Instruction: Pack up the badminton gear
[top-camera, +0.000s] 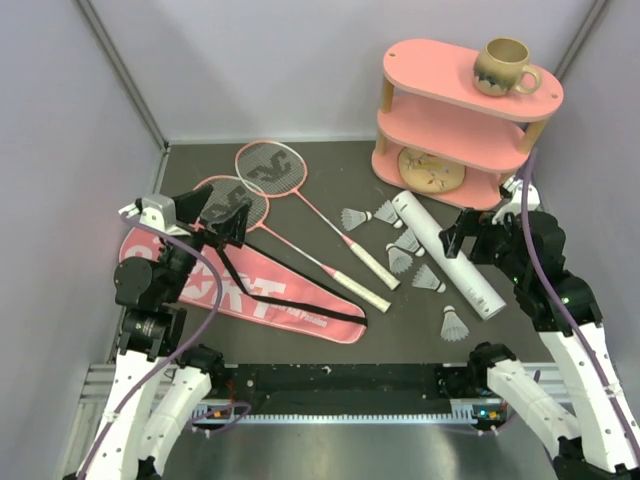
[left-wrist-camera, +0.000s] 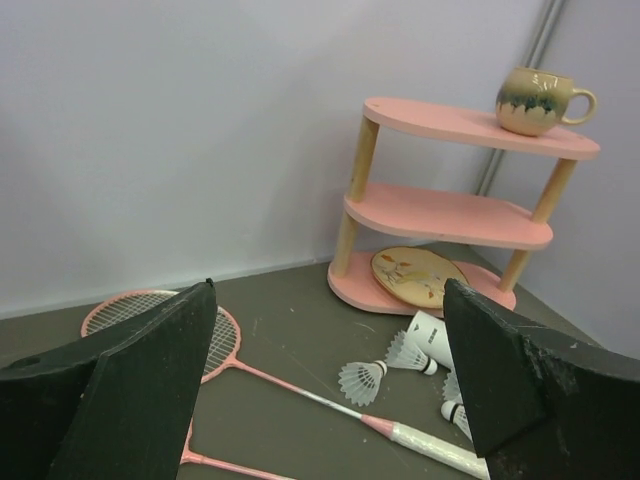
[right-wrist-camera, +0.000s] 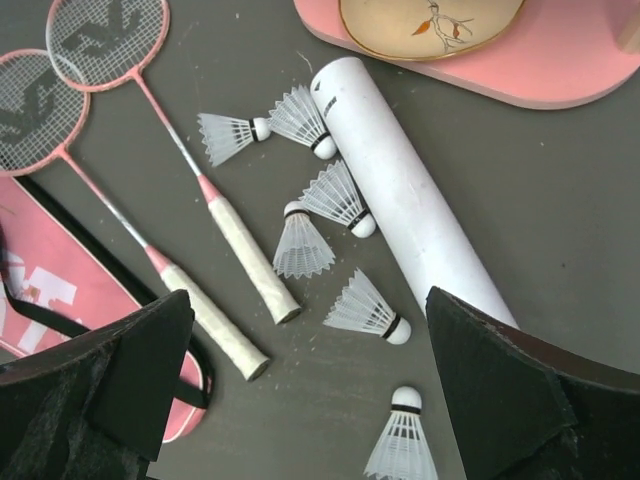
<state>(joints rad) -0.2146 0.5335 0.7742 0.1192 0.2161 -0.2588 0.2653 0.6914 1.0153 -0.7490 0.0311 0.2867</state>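
While both pairs of fingers are spread wide with nothing held, the badminton gear is seen lying flat on the dark matte tabletop (top-camera: 400, 340). Six white feather shuttlecocks (right-wrist-camera: 335, 195), each a flared skirt on a rounded cork banded in black, are scattered between and ahead of the blunt black fingers of the right gripper (right-wrist-camera: 308, 330), below them and apart. A smooth white cylindrical tube (right-wrist-camera: 400, 190) runs slantwise toward the finger on that view's right side, its near end hidden behind it. Two thin pink-framed rackets (right-wrist-camera: 245, 250) with netted oval heads and white wrapped handles are angled toward the other finger, beside a flat pink racket-shaped bag (right-wrist-camera: 40, 290) crossed by a black strap (top-camera: 236, 270).

Between the wedge-shaped fingers of the left gripper (left-wrist-camera: 325, 380), two racket shafts, two shuttlecocks and the tube's end are framed, well beyond the tips. Farther off a smooth pink tiered shelf (left-wrist-camera: 450, 215) on wooden posts is found, with a beige glazed mug (left-wrist-camera: 535, 100) on top and a painted round plate (left-wrist-camera: 415, 275) on its lowest tier.
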